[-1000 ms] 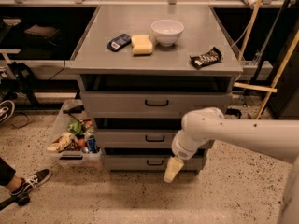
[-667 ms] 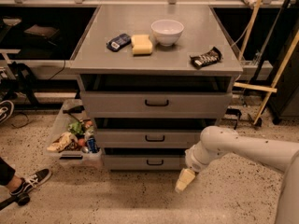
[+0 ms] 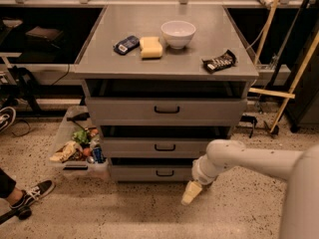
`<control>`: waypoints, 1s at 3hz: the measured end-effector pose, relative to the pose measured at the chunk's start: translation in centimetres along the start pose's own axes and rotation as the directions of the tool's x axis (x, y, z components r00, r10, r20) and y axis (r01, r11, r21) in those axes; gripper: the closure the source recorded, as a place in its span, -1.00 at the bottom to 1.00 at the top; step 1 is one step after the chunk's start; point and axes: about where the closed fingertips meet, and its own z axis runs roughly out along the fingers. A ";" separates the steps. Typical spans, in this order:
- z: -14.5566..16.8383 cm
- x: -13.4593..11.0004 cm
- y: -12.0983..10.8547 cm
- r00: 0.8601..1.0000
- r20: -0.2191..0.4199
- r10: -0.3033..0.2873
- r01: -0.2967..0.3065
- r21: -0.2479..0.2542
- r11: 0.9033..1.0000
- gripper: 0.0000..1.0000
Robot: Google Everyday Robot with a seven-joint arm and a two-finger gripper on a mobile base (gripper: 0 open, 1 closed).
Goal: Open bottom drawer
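Note:
The grey cabinet has three drawers stacked under its top. The bottom drawer (image 3: 149, 173) is the lowest and shortest front, with a small black bar handle (image 3: 165, 173), and it looks pushed in. My gripper (image 3: 191, 193) hangs just above the floor, right of and slightly below that handle, at the end of the white arm (image 3: 249, 158) reaching in from the right. It touches nothing.
On the cabinet top (image 3: 164, 63) lie a white bowl (image 3: 178, 33), a yellow sponge (image 3: 150, 47), a dark packet (image 3: 126, 44) and a snack bar (image 3: 219, 61). A clear bin of items (image 3: 77, 148) stands at the cabinet's left. A person's shoe (image 3: 30, 193) is at the lower left. Wooden poles (image 3: 279, 93) lean at the right.
My arm has moved down, carrying the gripper from in front of the lower drawers to near the floor in front of the cabinet. The drawers have not moved.

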 end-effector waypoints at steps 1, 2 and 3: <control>6.3 -1.4 -2.3 1.000 0.020 -0.010 0.009 0.030 1.000 -1.00; 10.2 -1.9 -6.1 0.998 0.056 0.030 -0.033 0.055 0.998 -1.00; 15.1 1.1 -7.6 0.990 0.053 0.133 -0.132 -0.012 0.991 -1.00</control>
